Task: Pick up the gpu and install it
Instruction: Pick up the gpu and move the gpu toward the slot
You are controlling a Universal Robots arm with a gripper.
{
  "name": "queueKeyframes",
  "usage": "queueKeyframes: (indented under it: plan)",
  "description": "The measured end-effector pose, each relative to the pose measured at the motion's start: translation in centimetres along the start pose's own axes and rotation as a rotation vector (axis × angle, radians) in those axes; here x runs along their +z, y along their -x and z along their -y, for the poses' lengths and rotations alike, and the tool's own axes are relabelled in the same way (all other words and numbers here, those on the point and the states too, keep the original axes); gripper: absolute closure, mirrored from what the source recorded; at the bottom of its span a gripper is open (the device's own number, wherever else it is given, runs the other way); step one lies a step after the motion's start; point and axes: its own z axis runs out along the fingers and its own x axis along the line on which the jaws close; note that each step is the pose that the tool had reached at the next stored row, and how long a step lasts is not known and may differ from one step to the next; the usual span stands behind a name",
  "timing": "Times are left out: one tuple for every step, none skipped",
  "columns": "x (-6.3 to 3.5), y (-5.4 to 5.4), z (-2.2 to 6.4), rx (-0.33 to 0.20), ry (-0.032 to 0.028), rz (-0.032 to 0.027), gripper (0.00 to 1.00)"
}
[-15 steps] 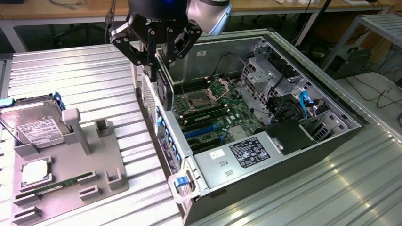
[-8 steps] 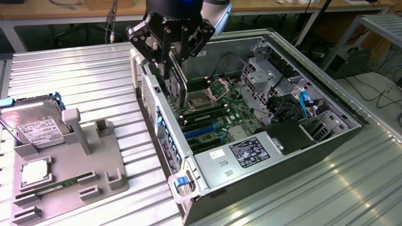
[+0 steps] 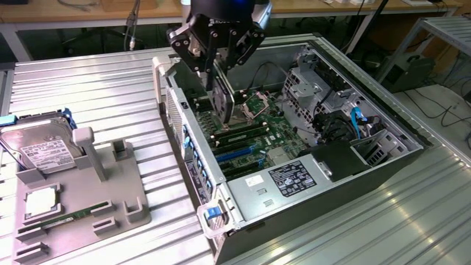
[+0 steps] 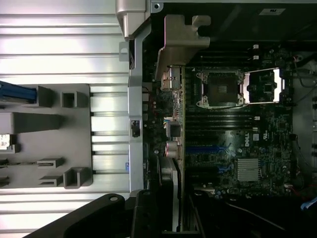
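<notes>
While the end effector [image 3: 218, 69] clamps the graphics card [image 3: 223, 105], misalignment threatens.
Off-line, its edge could jam against the motherboard [image 3: 276, 132] beneath.

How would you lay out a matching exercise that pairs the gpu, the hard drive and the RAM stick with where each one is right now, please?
Things:
1. gpu
2. hard drive
3. RAM stick

Places:
A. green, lying in a low slot of the grey holder
B. silver with a white label, at the exterior view's left edge
C. held on edge in the gripper, above the motherboard inside the open case

Pairs: 1-C, 2-B, 3-A
</notes>
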Motion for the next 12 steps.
queueKeyframes:
  plan:
    - [0.01,0.3,0.00,0.000,0.0000,0.0000,0.72]
    - [0.02,0.8,-0.01,0.002,-0.0001,0.0000,0.72]
    - [0.03,1.2,-0.02,0.002,-0.0001,0.0000,0.72]
    - [0.04,1.5,-0.02,0.003,-0.0001,0.0001,0.72]
    - [0.05,1.8,-0.02,0.003,-0.0001,0.0001,0.72]
    - [0.06,2.1,-0.03,0.004,-0.0001,0.0002,0.72]
    - [0.06,2.4,-0.03,0.005,-0.0002,0.0002,0.72]
    - [0.07,2.7,-0.04,0.006,-0.0002,0.0002,0.72]
    - [0.08,3.0,-0.04,0.006,-0.0001,0.0003,0.72]
    - [0.09,3.3,-0.04,0.007,-0.0002,0.0003,0.72]
    - [0.10,3.6,-0.05,0.007,-0.0001,0.0003,0.72]
    - [0.10,3.9,-0.05,0.008,-0.0002,0.0004,0.72]
